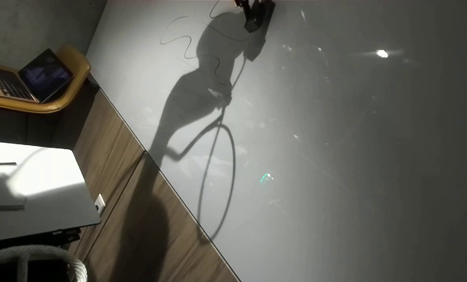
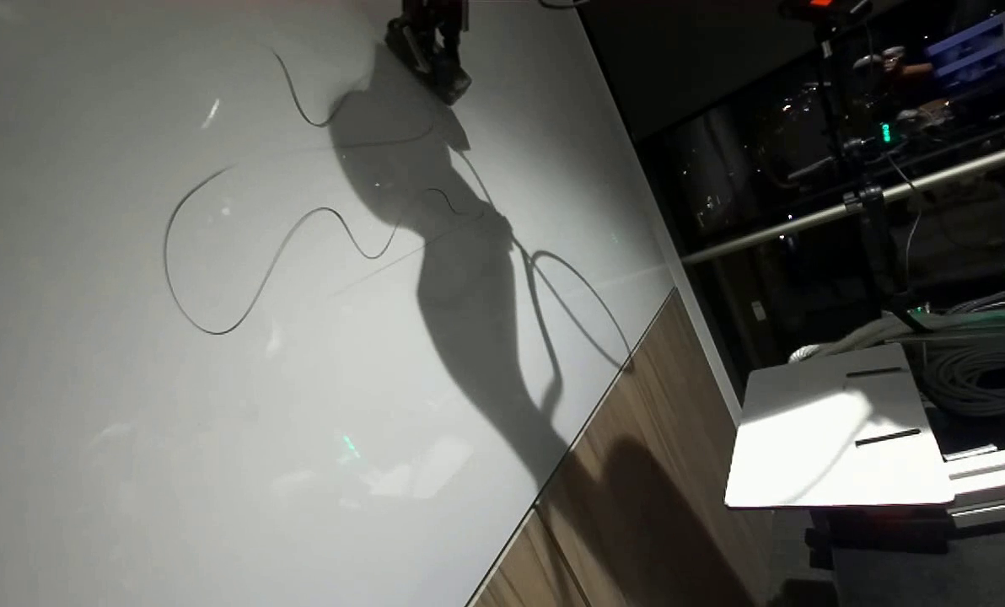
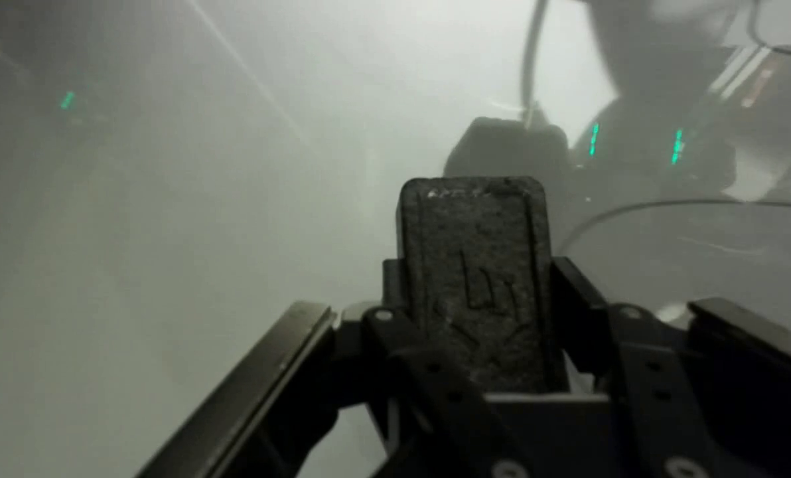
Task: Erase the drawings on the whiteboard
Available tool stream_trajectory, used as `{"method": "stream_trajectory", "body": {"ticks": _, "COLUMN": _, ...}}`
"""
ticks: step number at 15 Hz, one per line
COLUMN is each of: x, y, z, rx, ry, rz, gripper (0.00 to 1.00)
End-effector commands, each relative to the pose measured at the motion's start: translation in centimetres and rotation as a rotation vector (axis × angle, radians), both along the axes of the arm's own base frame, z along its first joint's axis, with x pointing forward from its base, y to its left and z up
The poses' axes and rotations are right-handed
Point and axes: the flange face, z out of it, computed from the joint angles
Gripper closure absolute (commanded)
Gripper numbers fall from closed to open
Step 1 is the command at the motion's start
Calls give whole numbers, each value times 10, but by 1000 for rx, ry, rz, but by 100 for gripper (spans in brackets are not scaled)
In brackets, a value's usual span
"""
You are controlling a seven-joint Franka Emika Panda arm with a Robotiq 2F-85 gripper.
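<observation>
Nearest in the wrist view, the gripper (image 3: pixel 480 285) has a dark eraser-like block (image 3: pixel 475 232) pinched between its 2 fingers (image 3: pixel 578 309), 1 on each side, presumably ready for the wiping. Its long axis runs 12 to 6 o'clock there. Beyond it spreads the whiteboard (image 3: pixel 236 212); whether the block's wiping face touches it I cannot tell. From the block toward 3 o'clock runs a dark curve (image 3: pixel 687 201), probably a pen line, though blur leaves room for doubt.

The next move turns on this: the drawings (image 2: pixel 323 209) lie on 1 side of the held block, between 6 and 9 o'clock from it in both exterior views. In an exterior view, a short curl (image 2: pixel 447 200) sits near 6, the long wavy line (image 2: pixel 216 333) at 7 to 8, a hooked stroke (image 2: pixel 295 99) between 8 and 9, while the block's long axis slants about 10 to 4. My guess is that pressing flat and sweeping toward 7 or 8 would meet most strokes; the arm shadow (image 2: pixel 469 303) over some of them could make leftovers hard to spot.

Farther off, near 5 o'clock from the block in that view, the wood-grain strip (image 2: pixel 663 405) borders the whiteboard; farthest, at 8 to 9 in an exterior view, a laptop (image 1: pixel 41 76) sits in a yellow chair (image 1: pixel 81 68).
</observation>
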Motion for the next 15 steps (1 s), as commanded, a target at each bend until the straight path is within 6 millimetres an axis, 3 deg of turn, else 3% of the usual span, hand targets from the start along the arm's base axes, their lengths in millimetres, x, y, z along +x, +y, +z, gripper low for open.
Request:
{"method": "stream_trajectory", "body": {"ticks": 1, "x": -29, "y": -84, "z": -16, "rx": 108, "ry": -34, "rz": -39, "gripper": 71}}
{"method": "stream_trajectory", "body": {"ticks": 5, "x": -60, "y": -185, "z": -37, "rx": 210, "ry": -127, "rz": -13, "gripper": 71}}
{"method": "stream_trajectory", "body": {"ticks": 6, "x": -64, "y": -201, "z": -42, "rx": 236, "ry": -150, "rz": 7, "gripper": 71}}
{"method": "stream_trajectory", "body": {"ticks": 7, "x": -82, "y": -206, "z": -32, "rx": 275, "ry": -169, "rz": 20, "gripper": 71}}
{"method": "stream_trajectory", "body": {"ticks": 8, "x": -87, "y": -211, "z": -33, "rx": 293, "ry": -175, "rz": 42, "gripper": 71}}
{"method": "stream_trajectory", "body": {"ticks": 10, "x": -95, "y": -201, "z": -27, "rx": 328, "ry": -170, "rz": 98, "gripper": 71}}
{"method": "stream_trajectory", "body": {"ticks": 12, "x": -99, "y": -173, "z": -20, "rx": 352, "ry": -165, "rz": 160, "gripper": 71}}
{"method": "stream_trajectory", "body": {"ticks": 15, "x": -87, "y": -117, "z": -21, "rx": 358, "ry": -149, "rz": 238, "gripper": 71}}
